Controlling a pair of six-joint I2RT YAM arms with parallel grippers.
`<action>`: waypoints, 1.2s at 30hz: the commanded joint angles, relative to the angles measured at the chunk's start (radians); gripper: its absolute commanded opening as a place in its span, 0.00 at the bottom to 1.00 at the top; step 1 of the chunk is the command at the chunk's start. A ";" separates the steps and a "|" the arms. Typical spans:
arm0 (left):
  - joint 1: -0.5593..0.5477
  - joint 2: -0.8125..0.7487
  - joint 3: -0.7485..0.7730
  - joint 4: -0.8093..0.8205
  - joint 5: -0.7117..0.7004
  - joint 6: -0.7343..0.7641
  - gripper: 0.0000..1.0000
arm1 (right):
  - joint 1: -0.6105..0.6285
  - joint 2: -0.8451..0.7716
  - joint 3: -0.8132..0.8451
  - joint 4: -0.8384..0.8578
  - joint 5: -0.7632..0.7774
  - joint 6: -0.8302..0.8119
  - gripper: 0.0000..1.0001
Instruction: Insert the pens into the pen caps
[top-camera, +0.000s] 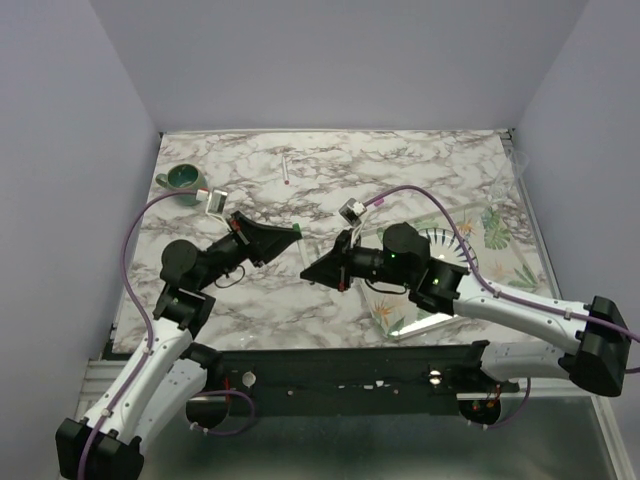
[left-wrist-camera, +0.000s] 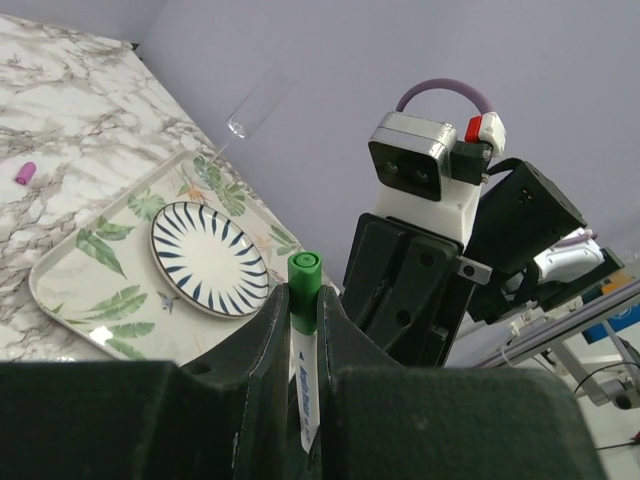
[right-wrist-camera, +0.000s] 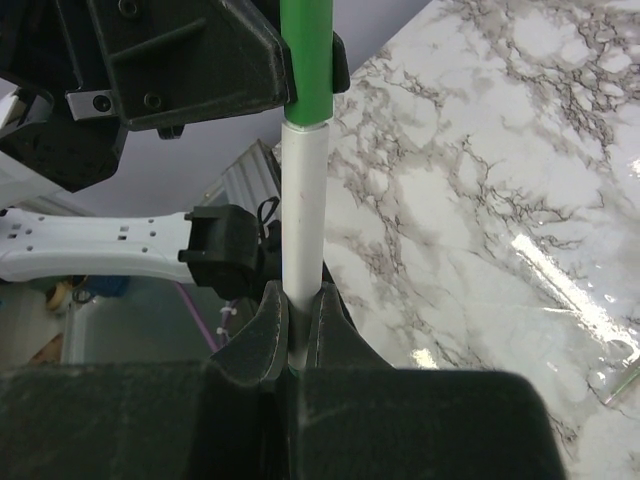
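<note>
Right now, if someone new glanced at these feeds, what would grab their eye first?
The two claws facing each other over mid-table: the left claw shut on a green-ended pen, the right claw shut on the white body of the same pen. Next, the leaf-print tray with its striped plate on the right side, and a pink cap loose on the marble table.

A: How was the light?
B: Bright and even, from above. Only soft shadows lay on the marble table (top-camera: 300, 165) beneath the left gripper (top-camera: 297, 233).
A: Any glare?
B: A white streak on the marble just right of the right gripper (right-wrist-camera: 298, 300), and a sheen on the tray (top-camera: 520, 275) behind it.
A: Focus?
B: Its fingers (right-wrist-camera: 250, 345) were dark and soft, while the pen (right-wrist-camera: 303, 200) ahead was sharp. The left wrist view looked much alike.
</note>
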 joint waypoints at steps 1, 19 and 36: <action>-0.007 -0.008 -0.020 -0.012 0.033 0.030 0.00 | 0.005 0.024 0.068 -0.030 0.048 0.000 0.01; -0.013 0.022 0.042 -0.115 0.069 0.108 0.33 | 0.010 0.025 0.094 -0.032 0.149 -0.192 0.01; -0.013 0.034 0.180 -0.208 0.066 0.154 0.71 | 0.017 -0.036 0.054 -0.014 0.089 -0.230 0.01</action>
